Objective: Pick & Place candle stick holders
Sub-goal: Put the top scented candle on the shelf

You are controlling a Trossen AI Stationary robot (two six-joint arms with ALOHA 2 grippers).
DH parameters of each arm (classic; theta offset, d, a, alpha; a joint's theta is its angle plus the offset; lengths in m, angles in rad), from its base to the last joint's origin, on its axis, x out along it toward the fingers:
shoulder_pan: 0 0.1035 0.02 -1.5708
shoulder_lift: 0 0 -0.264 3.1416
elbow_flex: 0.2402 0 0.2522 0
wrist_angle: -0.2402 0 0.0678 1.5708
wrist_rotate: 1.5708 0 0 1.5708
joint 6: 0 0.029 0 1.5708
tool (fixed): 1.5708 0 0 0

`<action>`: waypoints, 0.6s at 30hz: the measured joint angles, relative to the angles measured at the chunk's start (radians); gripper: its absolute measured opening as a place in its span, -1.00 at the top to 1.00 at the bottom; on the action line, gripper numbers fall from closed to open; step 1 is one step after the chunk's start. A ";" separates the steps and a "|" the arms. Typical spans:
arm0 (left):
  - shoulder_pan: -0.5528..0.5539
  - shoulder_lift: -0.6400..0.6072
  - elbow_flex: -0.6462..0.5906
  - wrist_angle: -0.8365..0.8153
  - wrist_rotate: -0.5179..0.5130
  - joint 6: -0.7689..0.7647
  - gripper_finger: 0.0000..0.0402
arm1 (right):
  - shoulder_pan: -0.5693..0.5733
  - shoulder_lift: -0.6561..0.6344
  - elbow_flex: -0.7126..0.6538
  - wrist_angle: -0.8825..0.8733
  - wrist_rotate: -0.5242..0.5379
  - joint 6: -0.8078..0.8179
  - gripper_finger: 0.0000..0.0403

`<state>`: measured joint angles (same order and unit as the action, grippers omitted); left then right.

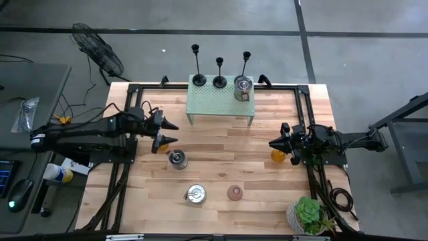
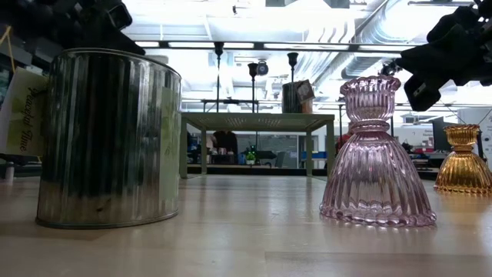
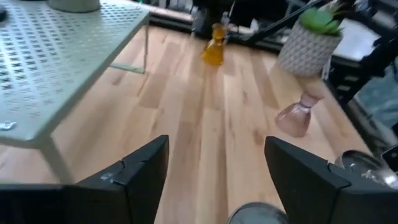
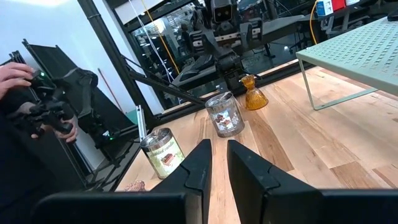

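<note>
Black left hand [image 1: 171,133] level above table [image 1: 221,167], fingers apart, empty; right hand [image 1: 272,142] closed, empty.

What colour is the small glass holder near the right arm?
Amber orange glass holder, clearest in the low view.

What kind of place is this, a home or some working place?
Most likely a robotics lab or workshop, not a home. A wooden table in a black frame stands on a bare concrete floor, exposed ducts run along the ceiling, and a person beside the table handles a control device.
</note>
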<state>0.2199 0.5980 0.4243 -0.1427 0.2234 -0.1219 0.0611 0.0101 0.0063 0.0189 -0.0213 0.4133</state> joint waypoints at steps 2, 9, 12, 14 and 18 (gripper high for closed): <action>0.000 0.000 0.035 -0.063 -0.023 0.014 -0.30 | 0.000 0.000 0.000 0.000 0.000 0.000 0.78; 0.000 0.000 0.056 -0.121 -0.042 -0.031 -0.30 | 0.000 0.000 0.000 0.000 0.000 0.000 0.78; -0.009 -0.002 0.056 -0.169 -0.037 -0.087 -0.30 | 0.000 0.000 0.000 0.000 0.000 0.000 0.78; -0.039 -0.014 0.055 -0.194 -0.031 -0.114 -0.30 | 0.000 0.000 0.000 0.000 0.000 0.000 0.78; -0.138 -0.044 0.055 -0.219 -0.056 -0.122 -0.30 | 0.000 0.000 0.000 0.000 0.000 0.000 0.78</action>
<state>0.0822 0.5543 0.4797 -0.3616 0.1676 -0.2438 0.0611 0.0101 0.0059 0.0189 -0.0213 0.4133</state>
